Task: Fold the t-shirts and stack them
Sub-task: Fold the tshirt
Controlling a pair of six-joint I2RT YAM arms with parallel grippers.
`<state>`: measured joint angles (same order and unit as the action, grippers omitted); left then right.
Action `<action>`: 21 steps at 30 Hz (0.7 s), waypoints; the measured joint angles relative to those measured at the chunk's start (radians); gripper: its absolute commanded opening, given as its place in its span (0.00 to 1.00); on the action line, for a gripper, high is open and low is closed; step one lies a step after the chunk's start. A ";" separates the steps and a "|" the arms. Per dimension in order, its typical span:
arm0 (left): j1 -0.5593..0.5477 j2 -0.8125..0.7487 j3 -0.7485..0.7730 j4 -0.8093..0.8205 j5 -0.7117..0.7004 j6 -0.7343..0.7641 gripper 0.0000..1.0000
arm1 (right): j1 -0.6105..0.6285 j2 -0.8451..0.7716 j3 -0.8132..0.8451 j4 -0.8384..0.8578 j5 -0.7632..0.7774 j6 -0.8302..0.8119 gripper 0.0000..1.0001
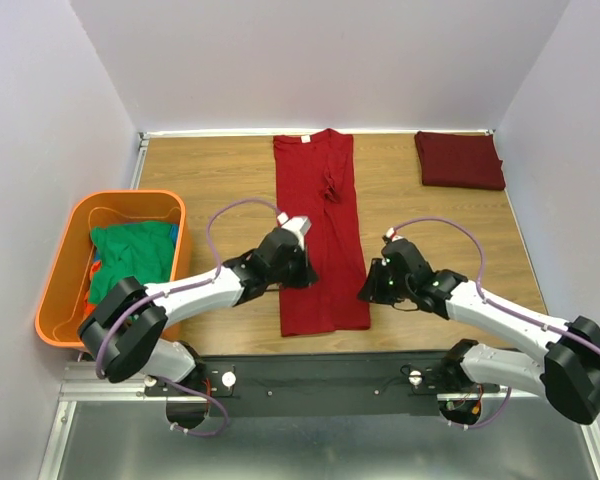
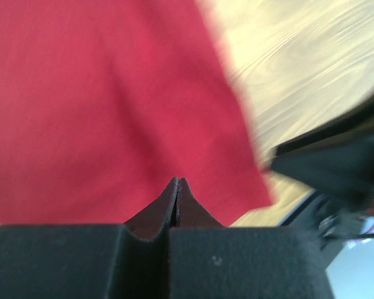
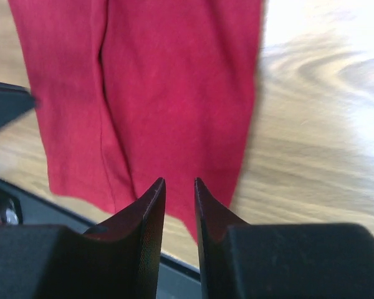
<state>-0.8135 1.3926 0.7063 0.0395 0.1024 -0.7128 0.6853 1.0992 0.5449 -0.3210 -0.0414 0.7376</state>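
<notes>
A bright red t-shirt [image 1: 318,200] lies as a long narrow strip down the middle of the table, collar at the far end. My left gripper [image 1: 302,278] hovers over the strip's near left part. In the left wrist view the gripper [image 2: 177,182] is shut, with nothing between its tips and the red cloth [image 2: 112,93] below. My right gripper [image 1: 366,293] is at the strip's near right edge. In the right wrist view it [image 3: 179,182] stands slightly open and empty above the red cloth [image 3: 174,75]. A dark maroon t-shirt [image 1: 460,160] lies folded at the back right.
An orange tub [image 1: 70,250] stands on the table at its left edge with green t-shirts [image 1: 130,258] piled inside. Walls close in the table at the back and on both sides. The black rail [image 1: 310,375] with the arm bases runs along the near edge.
</notes>
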 measured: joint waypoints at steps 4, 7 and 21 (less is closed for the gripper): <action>0.000 -0.043 -0.134 -0.036 -0.011 -0.043 0.00 | 0.045 0.012 -0.033 0.026 -0.011 0.024 0.27; 0.000 -0.063 -0.200 -0.044 -0.012 -0.076 0.00 | 0.064 0.035 -0.078 0.043 -0.013 0.045 0.27; 0.000 -0.114 -0.245 -0.092 -0.065 -0.219 0.00 | 0.066 -0.026 -0.161 0.059 -0.014 0.127 0.28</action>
<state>-0.8139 1.2789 0.4614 -0.0528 0.0372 -0.9321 0.7517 1.0737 0.3843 -0.2619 -0.0559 0.8642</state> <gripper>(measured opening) 0.004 0.278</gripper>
